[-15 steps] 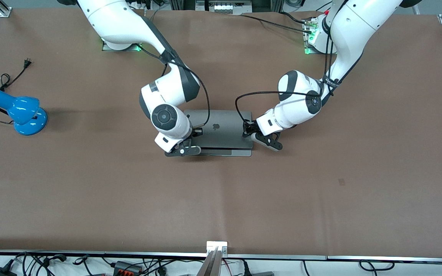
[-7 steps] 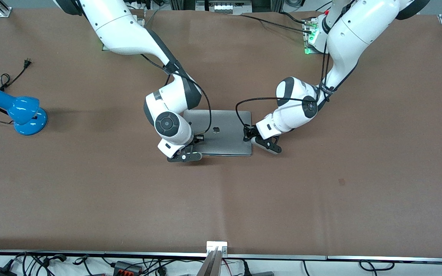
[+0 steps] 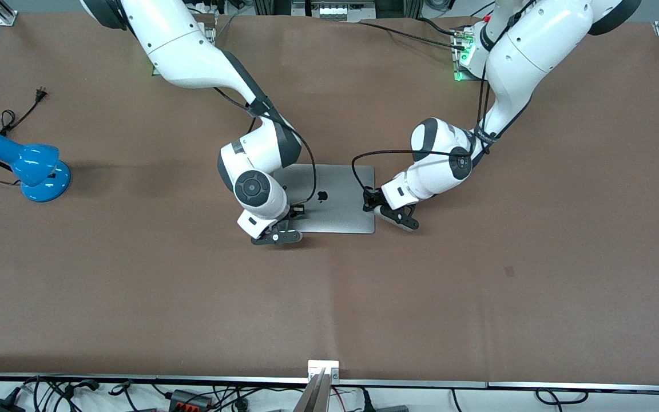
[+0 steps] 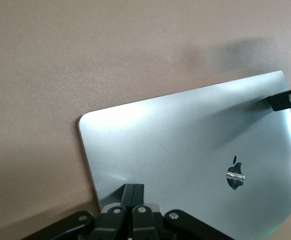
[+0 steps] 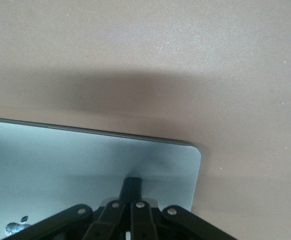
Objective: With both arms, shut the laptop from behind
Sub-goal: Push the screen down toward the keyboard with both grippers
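The flat silver metal laptop point(image 3: 329, 199) lies closed on the matte brown surface point(image 3: 478, 297). Left gripper point(image 3: 370, 206) and right gripper point(image 3: 294, 213), jaws clenched, press its smooth lid.

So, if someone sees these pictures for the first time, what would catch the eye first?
Most striking is the silver-grey laptop in the middle of the brown table, lid down with its apple logo up. The right claw and left claw, both shut, press on the lid at its two ends. A bright blue desk lamp stands alone toward the right arm's end of the table.
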You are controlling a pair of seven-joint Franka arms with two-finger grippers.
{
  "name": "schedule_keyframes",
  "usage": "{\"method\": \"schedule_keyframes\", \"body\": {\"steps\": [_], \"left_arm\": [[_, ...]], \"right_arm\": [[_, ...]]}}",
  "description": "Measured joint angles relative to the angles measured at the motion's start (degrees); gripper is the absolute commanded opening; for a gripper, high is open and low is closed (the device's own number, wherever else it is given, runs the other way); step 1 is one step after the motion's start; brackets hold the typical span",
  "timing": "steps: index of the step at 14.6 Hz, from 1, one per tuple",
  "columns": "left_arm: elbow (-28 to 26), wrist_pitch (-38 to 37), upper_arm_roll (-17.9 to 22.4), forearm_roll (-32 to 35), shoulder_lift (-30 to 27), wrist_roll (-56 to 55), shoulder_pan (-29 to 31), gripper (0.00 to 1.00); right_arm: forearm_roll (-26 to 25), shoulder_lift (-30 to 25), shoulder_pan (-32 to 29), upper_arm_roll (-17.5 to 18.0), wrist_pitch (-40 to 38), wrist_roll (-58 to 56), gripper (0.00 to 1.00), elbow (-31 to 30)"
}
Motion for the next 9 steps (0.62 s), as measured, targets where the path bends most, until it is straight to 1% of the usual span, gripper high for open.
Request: {"method": "schedule_keyframes", "body": {"steps": [5,9], "left_arm": [[0.01,0.0,0.0,0.0,0.02,0.5,0.0,0.01],[0.79,0.56,0.03,0.65,-0.43,0.71,0.32,0.01]], "right_arm": [[-0.04,0.01,0.0,0.0,0.0,-0.13,0.0,0.12],[-0.12,0.01,0.0,0.0,-0.11,-0.31,0.0,1.51]]}}
